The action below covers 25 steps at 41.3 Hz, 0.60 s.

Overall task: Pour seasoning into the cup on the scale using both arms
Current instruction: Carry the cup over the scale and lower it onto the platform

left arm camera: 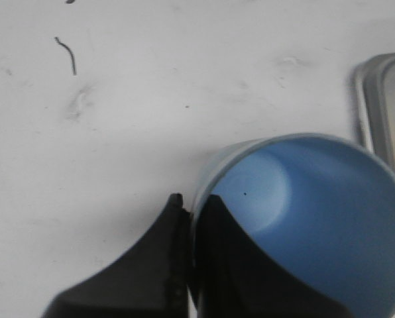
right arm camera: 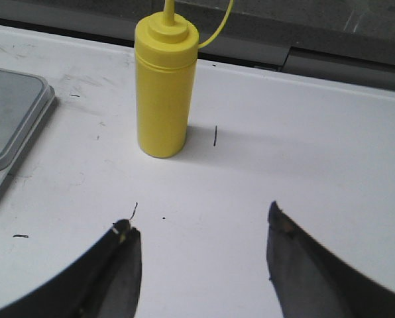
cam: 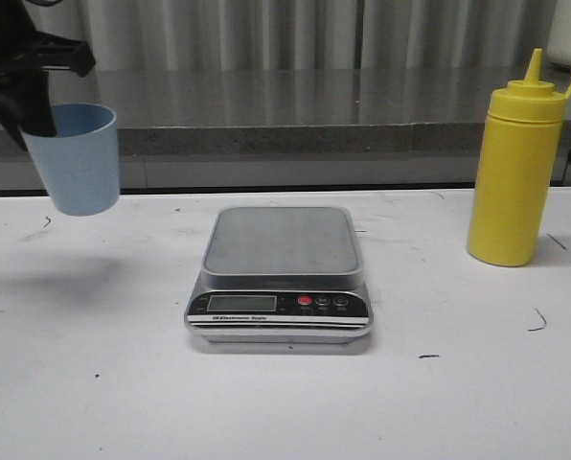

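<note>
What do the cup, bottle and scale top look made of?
Cup: likely plastic, matte light blue, thin rim, held by the left pincer. Bottle: probably soft plastic, opaque yellow with a slight sheen. Scale top: seemingly brushed steel, grey with dull reflections.

Both grippers matte black w/ curved, tapering jaws (right gripper [right arm camera: 201, 228] tips slightly scuffed).

We see the light blue cup [cam: 75, 158] held aloft, left of the scale [cam: 279, 278]; the yellow seasoning bottle [cam: 513, 168] stands upright, well right of it.
</note>
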Tool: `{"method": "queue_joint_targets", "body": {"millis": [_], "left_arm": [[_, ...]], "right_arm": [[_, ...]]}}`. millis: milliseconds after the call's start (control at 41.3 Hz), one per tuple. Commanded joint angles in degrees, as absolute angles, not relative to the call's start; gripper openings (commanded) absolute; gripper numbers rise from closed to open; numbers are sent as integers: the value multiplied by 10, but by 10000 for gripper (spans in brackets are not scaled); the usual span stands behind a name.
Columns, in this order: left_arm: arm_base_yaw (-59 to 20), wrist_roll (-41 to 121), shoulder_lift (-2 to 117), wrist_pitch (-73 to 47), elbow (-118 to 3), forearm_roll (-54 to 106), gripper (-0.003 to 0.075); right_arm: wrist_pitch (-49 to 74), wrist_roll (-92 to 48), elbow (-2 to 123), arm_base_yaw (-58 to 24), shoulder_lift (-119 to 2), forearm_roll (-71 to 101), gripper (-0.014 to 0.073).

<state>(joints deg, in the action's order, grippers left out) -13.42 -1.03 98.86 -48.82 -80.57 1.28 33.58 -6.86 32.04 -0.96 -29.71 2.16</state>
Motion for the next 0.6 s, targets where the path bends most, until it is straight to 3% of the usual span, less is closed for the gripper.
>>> {"method": "queue_joint_targets", "body": {"millis": [0, 314, 580], "left_arm": [[-166, -8, 956, -481, -829, 20, -20], [-272, -8, 963, -453, -839, 20, -20], [-298, -18, 1021, -496, -927, 22, -20]], "right_arm": [[297, -73, 335, -9, -303, 22, 445], [297, -73, 335, -9, -303, 22, 445], [297, -73, 335, -9, -303, 22, 445]]}}
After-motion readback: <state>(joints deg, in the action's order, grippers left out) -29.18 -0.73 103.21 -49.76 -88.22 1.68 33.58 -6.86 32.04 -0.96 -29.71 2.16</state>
